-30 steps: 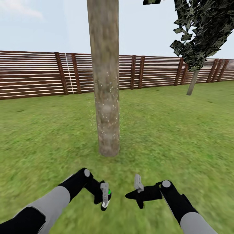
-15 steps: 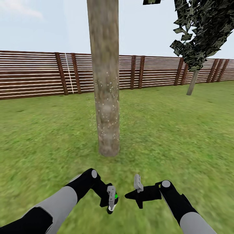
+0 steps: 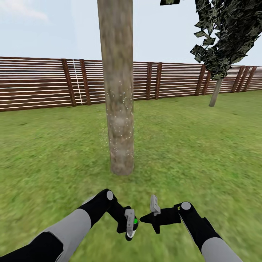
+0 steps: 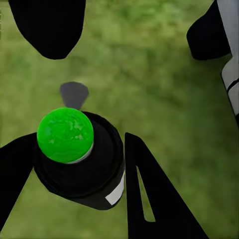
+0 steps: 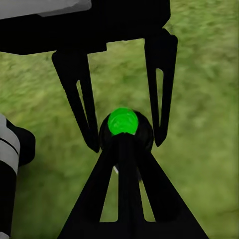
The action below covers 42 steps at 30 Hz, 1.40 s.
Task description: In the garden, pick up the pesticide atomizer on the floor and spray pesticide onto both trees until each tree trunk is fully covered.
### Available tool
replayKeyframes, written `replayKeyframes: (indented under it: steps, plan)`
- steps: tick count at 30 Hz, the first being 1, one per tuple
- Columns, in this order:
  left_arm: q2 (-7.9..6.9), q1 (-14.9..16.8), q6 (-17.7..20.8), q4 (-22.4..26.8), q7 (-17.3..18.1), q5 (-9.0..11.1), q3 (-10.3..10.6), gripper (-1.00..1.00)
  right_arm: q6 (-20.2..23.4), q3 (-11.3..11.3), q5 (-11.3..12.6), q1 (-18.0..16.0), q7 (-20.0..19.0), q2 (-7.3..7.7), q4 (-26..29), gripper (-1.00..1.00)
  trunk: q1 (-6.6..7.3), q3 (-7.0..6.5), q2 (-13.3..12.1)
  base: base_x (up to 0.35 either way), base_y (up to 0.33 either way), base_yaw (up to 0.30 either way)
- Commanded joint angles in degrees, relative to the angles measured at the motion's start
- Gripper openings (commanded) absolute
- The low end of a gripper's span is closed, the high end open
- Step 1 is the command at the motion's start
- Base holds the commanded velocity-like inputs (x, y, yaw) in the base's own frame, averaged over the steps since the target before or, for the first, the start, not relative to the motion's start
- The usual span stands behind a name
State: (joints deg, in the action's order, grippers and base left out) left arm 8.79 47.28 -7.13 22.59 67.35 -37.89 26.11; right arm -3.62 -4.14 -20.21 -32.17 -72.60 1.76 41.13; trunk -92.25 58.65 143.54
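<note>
My head camera looks forward and down at the tree trunk; both wrist cameras face grass closely, sharing the atomizer.

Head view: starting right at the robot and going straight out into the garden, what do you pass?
Left gripper holding the sprayer → grass → tree trunk → wooden fence → sky.

The tree trunk ran off the top edge, crown unseen. The pesticide atomizer was partly covered by the left gripper's fingers.
</note>
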Motion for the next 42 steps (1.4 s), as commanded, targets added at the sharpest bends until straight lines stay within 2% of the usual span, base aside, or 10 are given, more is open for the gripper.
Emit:
replayKeyframes:
  steps: [1, 22, 25, 30, 32, 34, 37, 38, 40, 42]
  plan:
    - [0.03, 0.0, -0.2, 0.0, 0.2, 0.0, 0.0, -1.0, 0.0, 0.0, 0.0, 0.0, 0.0, 0.0, 0.0, -1.0, 0.0, 0.0, 0.0, 0.0, 0.0, 0.0]
    - [1.06, 0.0, -1.0, -0.1, 1.4, 0.1, -0.2, -1.0, -0.1, -0.1, 0.0, 0.0, 0.0, 0.0, 0.0, -1.0, 0.0, 0.0, 0.0, 0.0, 0.0, 0.0]
    - [-1.79, 0.0, -0.7, -0.3, 1.5, -0.8, -0.3, -1.0, -0.1, -0.1, 0.0, 0.0, 0.0, 0.0, 0.0, -1.0, 0.0, 0.0, 0.0, 0.0, 0.0, 0.0]
    - [-10.6, 0.0, 3.6, -4.4, 1.2, -13.4, -0.7, -1.0, -0.2, -0.1, 0.0, 0.0, 0.0, 0.03, 0.0, -1.0, 0.0, 0.0, 0.0, 0.0, 0.0, 0.0]
    - [-16.61, 0.0, 4.3, -3.9, -2.4, -12.6, -9.4, -1.0, -0.2, 0.0, 0.1, 0.0, 0.2, 0.08, -0.1, -1.0, 0.0, 0.0, 0.0, 0.0, 0.0, 0.0]
    - [-20.83, 0.0, 4.3, -3.9, -10.6, -10.1, -35.2, -1.0, -0.2, 0.5, 0.3, 0.0, 1.0, 0.18, -0.6, -1.0, 0.0, 0.0, 0.0, 0.0, 0.0, 0.0]
    - [-21.73, -1.3, 4.1, -4.0, -21.0, -9.6, -59.7, -1.0, -0.7, 7.7, 0.6, 0.0, 14.2, 0.61, -10.0, -1.0, 0.0, 0.0, 0.0, 0.0, 0.0, 0.0]
    - [-21.65, -3.2, 3.9, -4.2, -26.4, -9.4, -64.4, -1.0, -1.4, 11.9, 0.6, 0.0, 18.4, 1.9, -16.3, 1.0, 0.0, 0.0, 0.0, 0.0, 0.0, 0.0]
    - [-21.35, -6.5, 0.3, -5.2, -36.0, -8.3, -71.2, -1.0, -5.9, 17.3, 0.8, 0.0, 21.9, 7.34, -23.8, 1.0, 0.0, 0.0, 0.0, 0.0, 0.0, 0.0]
    - [-21.29, -9.2, -4.4, -8.5, -43.5, -4.1, -76.1, -1.0, -7.6, 24.6, 1.2, 0.0, 25.8, 9.5, -25.4, 1.0, 0.0, 0.0, 0.0, 0.0, 0.0, 0.0]
